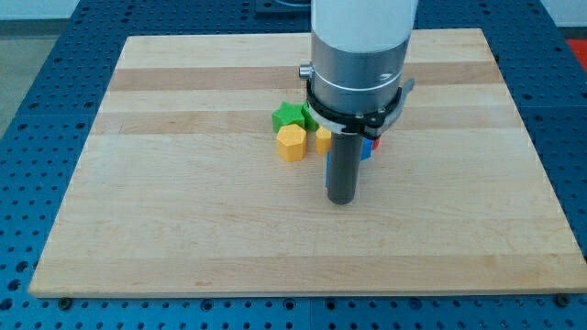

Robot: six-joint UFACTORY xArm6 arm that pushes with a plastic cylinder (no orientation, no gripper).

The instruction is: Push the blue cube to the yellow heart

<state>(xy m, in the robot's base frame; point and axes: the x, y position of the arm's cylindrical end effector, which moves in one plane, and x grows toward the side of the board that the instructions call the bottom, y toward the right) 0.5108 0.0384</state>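
My tip [341, 200] rests on the wooden board just below the cluster of blocks. The blue cube [366, 150] is mostly hidden behind the rod; only thin blue edges show on either side of it. A small yellow block [323, 138], probably the heart, sits just left of the rod, partly covered by the arm. The blue cube and this yellow block are very close; I cannot tell if they touch.
A yellow hexagon-like block [292, 143] lies left of the small yellow block. A green block [287, 115] and a second green block [308, 116] sit above them. A sliver of a red block [378, 142] shows right of the rod. The wooden board [183, 211] lies on a blue perforated table.
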